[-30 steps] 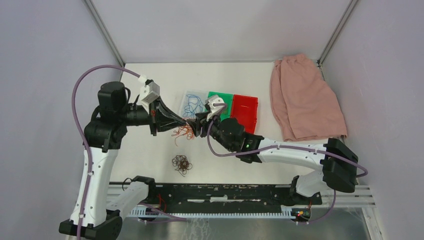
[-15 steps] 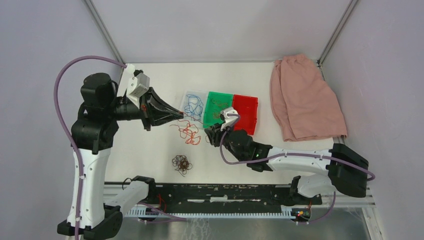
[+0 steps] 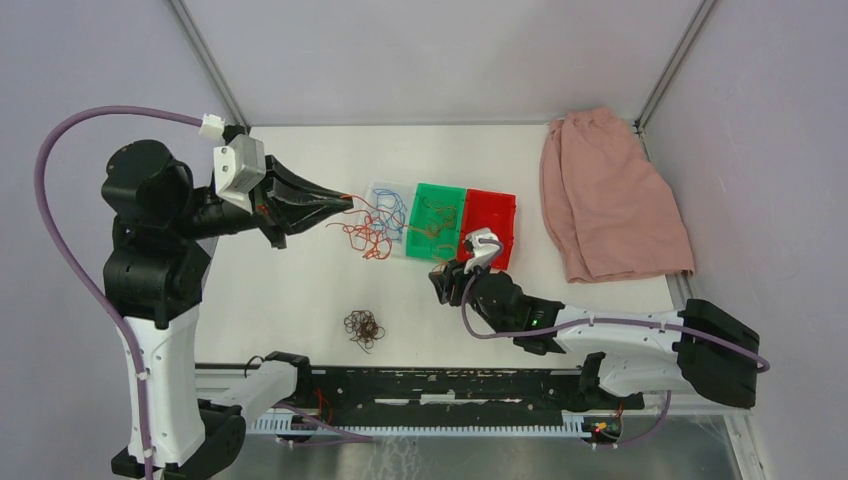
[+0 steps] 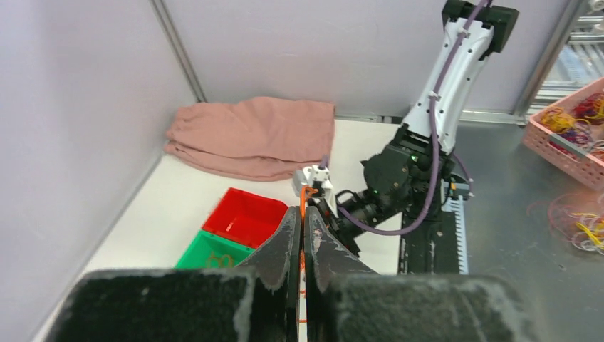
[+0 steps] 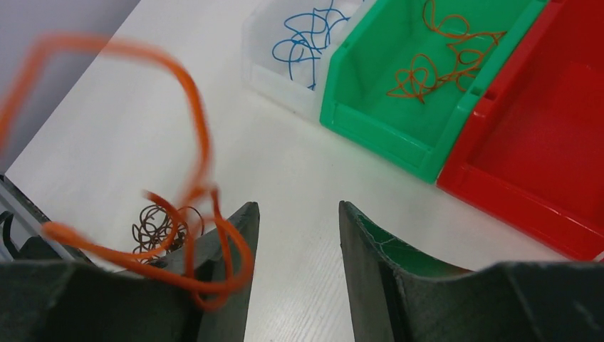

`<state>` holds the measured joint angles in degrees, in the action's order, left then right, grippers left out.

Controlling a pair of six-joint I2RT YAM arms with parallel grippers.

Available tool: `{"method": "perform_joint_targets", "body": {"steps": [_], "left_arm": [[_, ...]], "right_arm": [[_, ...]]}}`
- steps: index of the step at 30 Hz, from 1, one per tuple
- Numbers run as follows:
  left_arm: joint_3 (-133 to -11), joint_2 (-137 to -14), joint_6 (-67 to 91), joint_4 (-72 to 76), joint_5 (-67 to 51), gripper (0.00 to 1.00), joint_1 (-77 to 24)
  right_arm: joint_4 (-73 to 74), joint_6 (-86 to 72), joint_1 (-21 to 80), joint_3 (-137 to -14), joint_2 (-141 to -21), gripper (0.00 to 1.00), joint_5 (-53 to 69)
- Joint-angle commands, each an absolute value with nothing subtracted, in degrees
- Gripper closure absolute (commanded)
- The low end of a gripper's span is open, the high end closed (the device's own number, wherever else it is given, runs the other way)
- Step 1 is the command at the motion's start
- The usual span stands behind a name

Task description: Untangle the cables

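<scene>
Jaws shut tight on the left gripper, pinching an orange-red cable dangling above the tabletop beside the clear bin; the right gripper has its jaws gaping apart, and a dark cable bundle lies nearby.

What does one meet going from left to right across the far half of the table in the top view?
In order: left gripper → clear bin → green bin → red bin → pink cloth.

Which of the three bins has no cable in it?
The red bin, at the row's end beside the green bin. Its floor is bare; the green bin holds an orange cable, the clear bin a blue cable.
</scene>
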<state>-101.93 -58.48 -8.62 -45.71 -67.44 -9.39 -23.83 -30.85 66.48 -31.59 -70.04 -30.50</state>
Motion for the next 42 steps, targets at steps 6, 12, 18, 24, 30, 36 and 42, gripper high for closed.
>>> {"method": "perform_joint_targets", "body": {"steps": [6, 12, 18, 24, 30, 36, 42], "left_arm": [[-107.0, -60.1, -10.8, -43.1, -60.5, 0.97, -9.5], [-106.1, -59.7, -10.7, -43.1, -60.7, 0.97, -9.5], [-102.8, -58.5, -12.1, -45.3, -64.9, 0.97, -9.5], [-99.2, -57.7, -14.3, -48.5, -66.5, 0.97, -9.4], [-87.8, -53.1, -7.4, -43.1, -65.1, 0.97, -9.4], [-78.3, -49.3, -1.2, -37.7, -60.9, 0.97, -9.5], [-74.3, -47.8, 2.9, -36.1, -55.0, 0.97, -9.4]], "right_arm": [[-22.1, -34.5, 66.3, -29.1, -65.1, 0.44, -32.4], [-20.9, -35.2, 66.2, -27.7, -60.7, 0.31, -31.6], [-22.2, -36.4, 60.4, -32.3, -57.6, 0.22, -22.7], [-20.8, -37.9, 50.6, -45.0, -58.8, 0.23, -3.8], [-18.7, -36.5, 50.6, -50.9, -56.0, 0.27, 6.9], [-25.2, -41.6, 51.0, -52.4, -57.6, 0.30, 18.4], [-28.3, -43.1, 54.5, -55.8, -63.4, 0.30, 23.5]]}}
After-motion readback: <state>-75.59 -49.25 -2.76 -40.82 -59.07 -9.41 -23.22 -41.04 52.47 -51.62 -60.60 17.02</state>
